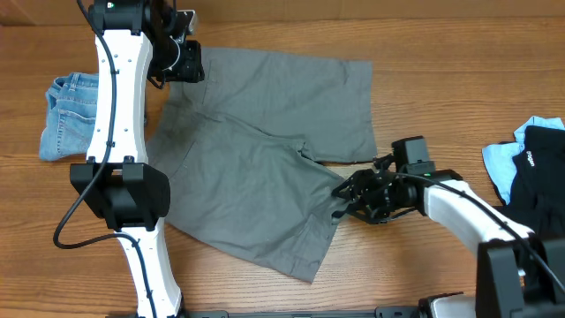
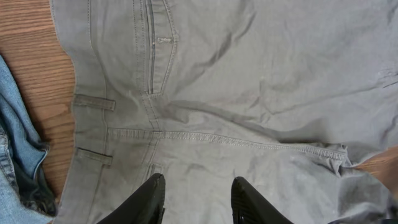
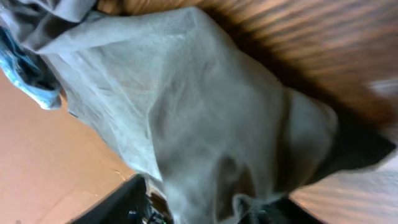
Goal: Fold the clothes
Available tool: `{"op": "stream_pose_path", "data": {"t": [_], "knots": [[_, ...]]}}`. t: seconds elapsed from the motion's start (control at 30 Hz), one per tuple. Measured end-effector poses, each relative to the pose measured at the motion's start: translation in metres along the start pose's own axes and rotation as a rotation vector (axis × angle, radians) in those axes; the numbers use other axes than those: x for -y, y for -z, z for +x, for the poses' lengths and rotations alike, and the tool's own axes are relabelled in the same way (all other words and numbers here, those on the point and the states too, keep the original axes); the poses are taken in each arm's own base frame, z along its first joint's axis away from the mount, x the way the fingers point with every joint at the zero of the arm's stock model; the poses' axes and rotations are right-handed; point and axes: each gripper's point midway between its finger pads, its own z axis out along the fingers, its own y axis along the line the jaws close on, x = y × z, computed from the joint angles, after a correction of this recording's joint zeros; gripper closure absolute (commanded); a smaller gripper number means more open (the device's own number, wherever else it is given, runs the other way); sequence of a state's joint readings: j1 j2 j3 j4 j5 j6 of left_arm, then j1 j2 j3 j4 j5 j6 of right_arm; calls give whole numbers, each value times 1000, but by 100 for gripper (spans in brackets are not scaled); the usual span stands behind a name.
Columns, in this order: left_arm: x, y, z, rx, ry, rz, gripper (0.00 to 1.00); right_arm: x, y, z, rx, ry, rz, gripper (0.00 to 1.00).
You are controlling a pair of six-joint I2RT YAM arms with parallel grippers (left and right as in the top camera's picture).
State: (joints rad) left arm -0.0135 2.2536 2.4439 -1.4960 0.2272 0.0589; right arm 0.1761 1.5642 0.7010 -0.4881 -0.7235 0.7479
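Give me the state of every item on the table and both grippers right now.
Grey shorts: spread out, unfolded, one leg hem between the right gripper's fingers.
Denim shorts: crumpled.
Black garment: bunched.
Light-blue garment: bunched, beside the black one.
Left gripper: open, above the waistband.
Right gripper: closing on that hem.

On table [image 1: 424,53]: grey shorts [image 1: 265,159], denim shorts [image 1: 66,115]

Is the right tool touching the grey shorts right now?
Touching. The right wrist view shows the grey shorts bunched and lifted at the right tool.
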Motion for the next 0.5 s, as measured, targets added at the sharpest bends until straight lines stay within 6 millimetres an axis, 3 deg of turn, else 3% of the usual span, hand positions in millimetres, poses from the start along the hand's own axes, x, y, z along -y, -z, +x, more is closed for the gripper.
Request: {"op": "stream_pose_path", "data": {"t": [0.03, 0.07, 0.23, 0.33, 0.5], "knots": [[0, 0, 0, 0, 0, 0, 62, -2, -4, -1, -1, 0, -2, 91], [0, 0, 0, 0, 0, 0, 62, -4, -6, -3, 7, 7, -10, 96], [0, 0, 1, -2, 1, 1, 62, -31, -8, -19, 58, 70, -111, 96], [0, 0, 3, -13, 3, 1, 61, -49, 2, -27, 68, 106, -198, 96], [0, 0, 5, -19, 4, 2, 61, -34, 17, -34, 50, -10, -208, 96]]}}
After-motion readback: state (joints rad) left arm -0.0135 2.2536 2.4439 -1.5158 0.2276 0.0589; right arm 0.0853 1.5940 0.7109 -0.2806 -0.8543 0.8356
